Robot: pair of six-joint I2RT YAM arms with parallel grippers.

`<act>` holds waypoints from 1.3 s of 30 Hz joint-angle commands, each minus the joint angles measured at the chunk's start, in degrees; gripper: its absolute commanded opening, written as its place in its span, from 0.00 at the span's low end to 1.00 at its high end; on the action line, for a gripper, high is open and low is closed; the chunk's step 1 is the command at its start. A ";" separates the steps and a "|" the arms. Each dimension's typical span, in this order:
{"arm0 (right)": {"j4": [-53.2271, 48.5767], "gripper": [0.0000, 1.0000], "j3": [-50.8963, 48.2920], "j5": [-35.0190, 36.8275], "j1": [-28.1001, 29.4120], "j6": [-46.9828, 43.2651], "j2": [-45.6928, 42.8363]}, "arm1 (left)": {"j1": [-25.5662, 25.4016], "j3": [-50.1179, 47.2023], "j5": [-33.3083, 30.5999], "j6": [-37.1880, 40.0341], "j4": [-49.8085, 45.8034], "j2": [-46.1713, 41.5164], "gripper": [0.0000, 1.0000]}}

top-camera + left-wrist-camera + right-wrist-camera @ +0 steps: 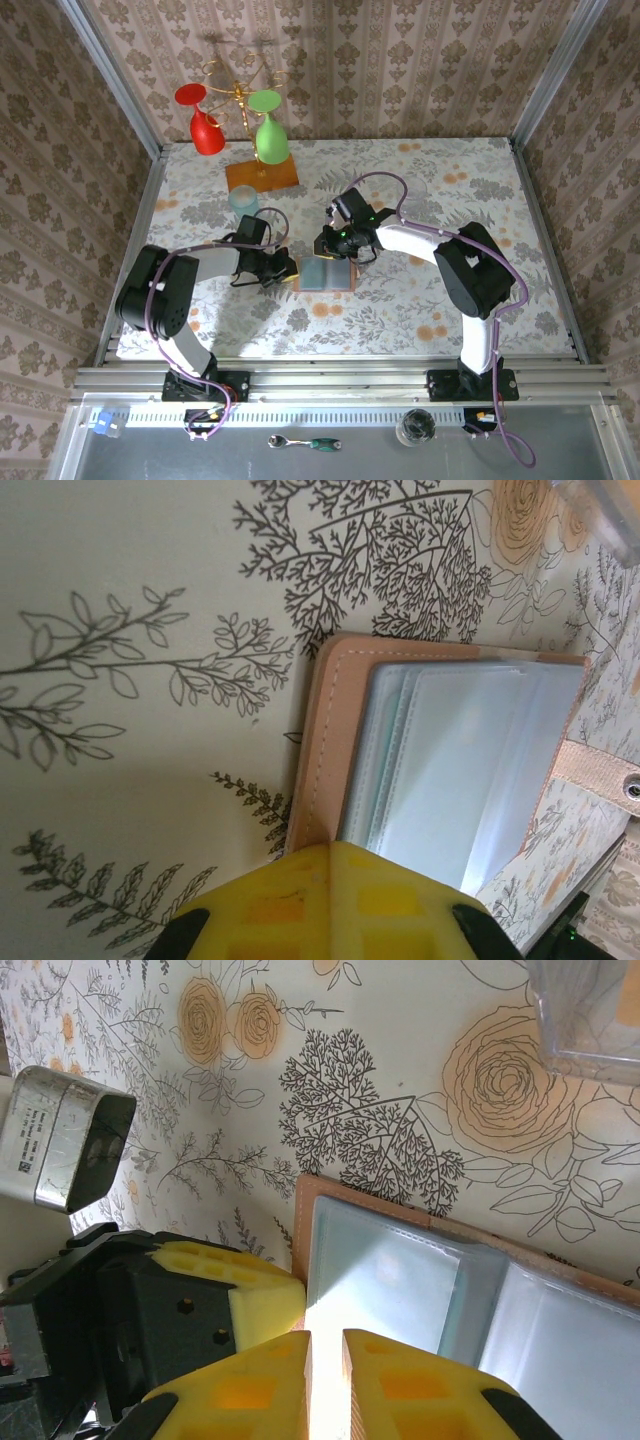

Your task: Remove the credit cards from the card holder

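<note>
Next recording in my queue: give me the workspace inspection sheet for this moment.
Surface: floral tablecloth, flat.
Job's things: card holder open, clear sleeves up; credit cards inside too faint to tell.
Clutter: glass rack with red glass and green glass, pale blue cup; ratchet and clear glass at the near edge.
Grippers: left gripper shut, tip on the holder's edge; right gripper pads nearly together over the sleeves, grip unclear.
Cables: purple cables run clear of the holder.
Surroundings: wallpapered walls, metal frame.
</note>
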 commanded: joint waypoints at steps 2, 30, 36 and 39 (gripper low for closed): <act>0.09 0.17 0.07 -1.49 0.68 1.30 -0.49 | 0.18 -0.30 -0.38 1.55 -1.10 0.74 0.00; -3.30 0.32 0.14 -3.08 2.66 5.92 3.04 | 0.20 -1.06 -0.14 1.42 -0.50 0.39 0.00; -3.18 0.32 -0.57 -3.16 2.92 5.99 3.43 | 0.22 -1.13 -0.17 1.20 -0.46 0.49 0.00; -2.91 0.32 -0.92 -3.21 2.96 6.11 3.86 | 0.17 -1.17 -0.14 1.20 -0.56 0.44 0.00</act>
